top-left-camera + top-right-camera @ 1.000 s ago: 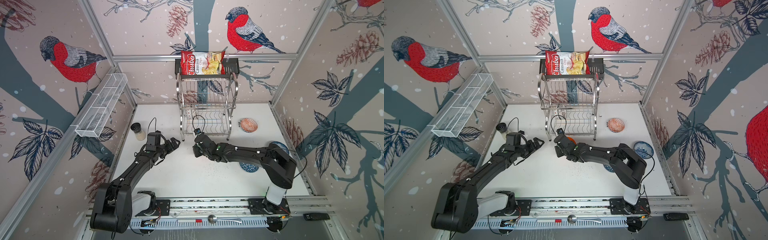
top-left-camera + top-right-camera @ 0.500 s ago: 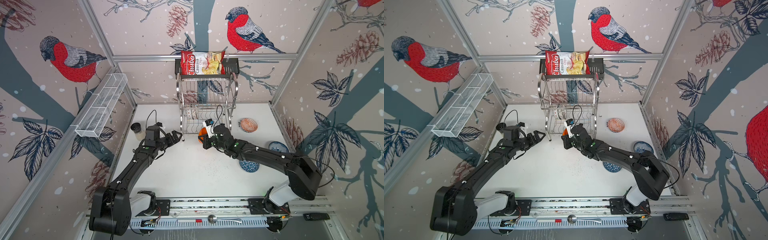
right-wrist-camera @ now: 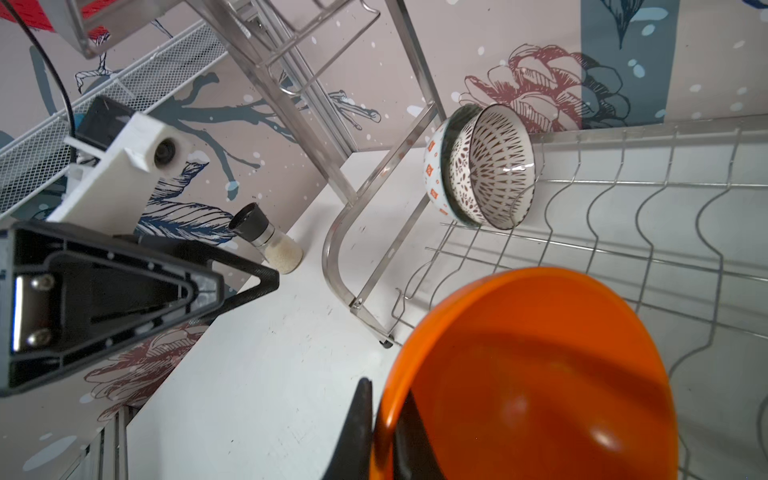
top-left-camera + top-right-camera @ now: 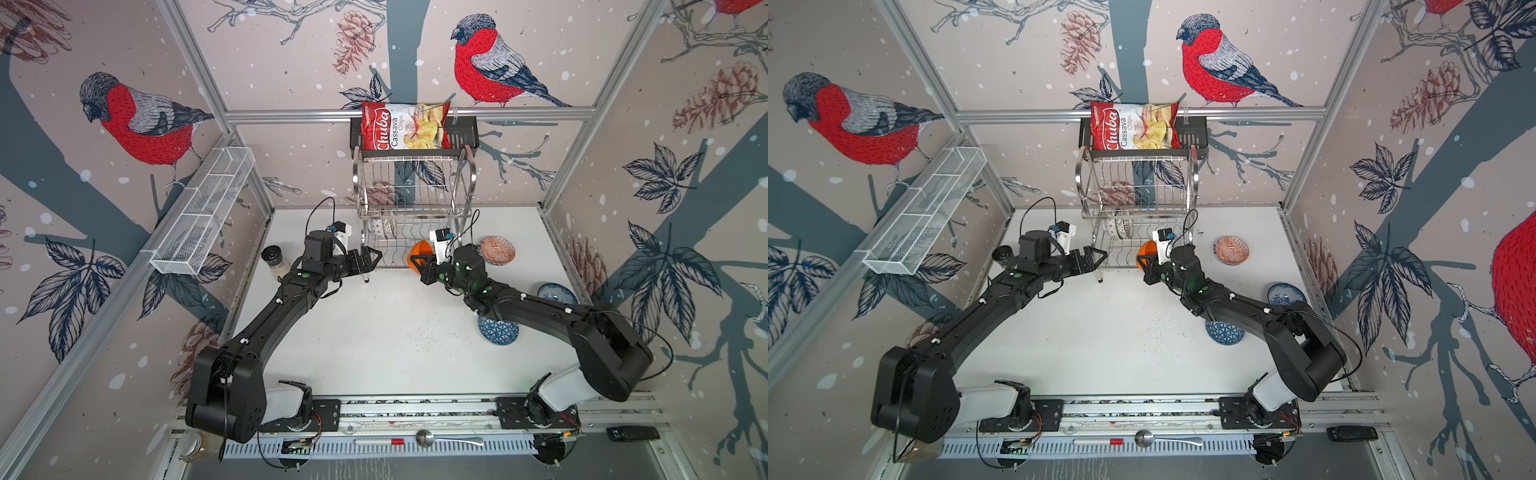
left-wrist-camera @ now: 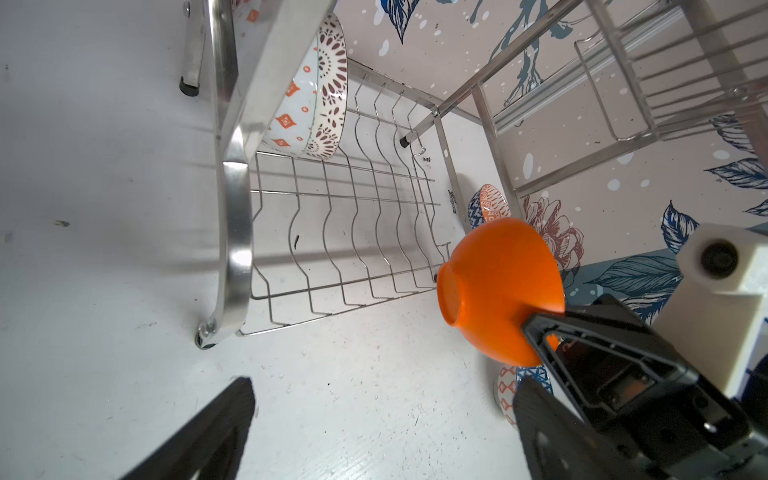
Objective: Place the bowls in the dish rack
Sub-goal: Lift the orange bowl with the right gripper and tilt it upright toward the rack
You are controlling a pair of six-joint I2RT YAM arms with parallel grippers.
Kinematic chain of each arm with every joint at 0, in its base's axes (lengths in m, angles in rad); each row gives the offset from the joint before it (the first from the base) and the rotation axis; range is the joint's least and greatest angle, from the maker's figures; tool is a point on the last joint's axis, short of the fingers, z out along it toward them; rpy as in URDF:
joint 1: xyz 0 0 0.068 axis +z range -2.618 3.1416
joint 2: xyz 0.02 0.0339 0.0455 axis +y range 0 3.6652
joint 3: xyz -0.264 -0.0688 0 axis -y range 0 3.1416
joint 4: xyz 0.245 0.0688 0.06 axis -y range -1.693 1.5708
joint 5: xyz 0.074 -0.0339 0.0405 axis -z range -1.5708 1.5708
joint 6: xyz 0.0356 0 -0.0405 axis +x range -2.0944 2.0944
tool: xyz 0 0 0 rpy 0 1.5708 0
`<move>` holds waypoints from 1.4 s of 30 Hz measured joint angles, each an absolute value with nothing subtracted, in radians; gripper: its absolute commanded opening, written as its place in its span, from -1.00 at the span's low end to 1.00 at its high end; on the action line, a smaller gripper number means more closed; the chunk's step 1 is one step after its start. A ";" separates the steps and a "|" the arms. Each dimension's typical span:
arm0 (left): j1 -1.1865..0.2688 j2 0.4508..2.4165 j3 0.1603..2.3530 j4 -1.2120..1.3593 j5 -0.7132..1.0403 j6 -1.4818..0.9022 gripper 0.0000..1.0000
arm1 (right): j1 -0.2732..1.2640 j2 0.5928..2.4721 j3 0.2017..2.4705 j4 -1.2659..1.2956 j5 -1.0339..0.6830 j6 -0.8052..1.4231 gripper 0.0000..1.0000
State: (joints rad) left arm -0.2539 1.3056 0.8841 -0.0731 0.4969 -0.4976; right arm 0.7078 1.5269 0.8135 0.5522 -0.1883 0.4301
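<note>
The right gripper (image 3: 380, 419) pinches the rim of the orange bowl (image 3: 540, 374), one finger inside and one outside. This grip holds the bowl tipped on edge, probably so it can slide upright between wires. Just ahead of the jaws lies the wavy lower shelf of the dish rack (image 3: 602, 232), with open slots nearest them. At the shelf's far end two patterned bowls (image 3: 494, 166) already stand nested on edge. Off to the side, across the rack's front, the left gripper (image 4: 370, 259) hangs with jaws spread and empty, apart from the bowl. Behind the right jaws, three bowls (image 4: 497, 250) wait on the table (image 4: 374, 332). The right arm reaches low and forward, wrist rolled; the left arches toward the rack's near leg.
</note>
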 measured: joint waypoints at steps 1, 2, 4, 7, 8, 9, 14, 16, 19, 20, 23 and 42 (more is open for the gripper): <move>-0.256 1.307 0.875 -0.073 0.500 -0.496 0.96 | 0.703 1.527 0.799 0.581 -0.189 0.444 -0.97; -0.257 1.308 0.873 -0.077 0.506 -0.489 0.96 | 0.699 1.528 0.785 0.606 -0.189 0.450 -0.97; -0.258 1.308 0.876 -0.077 0.511 -0.472 0.96 | 0.700 1.534 0.767 0.653 -0.192 0.453 -0.98; -0.258 1.303 0.877 -0.074 0.509 -0.467 0.96 | 0.699 1.549 0.764 0.706 -0.208 0.470 -0.98; -0.258 1.303 0.877 -0.073 0.510 -0.467 0.96 | 0.698 1.556 0.763 0.727 -0.210 0.471 -0.99; -0.258 1.303 0.876 -0.073 0.512 -0.467 0.96 | 0.695 1.562 0.763 0.743 -0.215 0.472 -0.99; -0.258 1.317 0.876 -0.073 0.519 -0.467 0.96 | 0.664 1.615 0.767 0.812 -0.239 0.503 -0.99; -0.258 1.320 0.876 -0.073 0.521 -0.467 0.96 | 0.648 1.644 0.773 0.842 -0.251 0.529 -1.00; -0.258 1.322 0.876 -0.073 0.522 -0.468 0.96 | 0.625 1.690 0.786 0.891 -0.284 0.570 -1.00; -0.258 1.322 0.875 -0.073 0.523 -0.468 0.96 | 0.619 1.704 0.794 0.903 -0.293 0.591 -1.00; -0.258 1.327 0.872 -0.073 0.528 -0.472 0.96 | 0.608 1.750 0.826 0.947 -0.318 0.637 -1.00; -0.258 1.322 0.872 -0.073 0.546 -0.472 0.96 | 0.566 2.012 0.990 1.158 -0.411 0.912 -1.00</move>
State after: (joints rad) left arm -0.2581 1.3220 0.8722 -0.0731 0.5461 -0.4725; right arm 0.5659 2.0121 0.9901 1.1584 -0.4114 0.9123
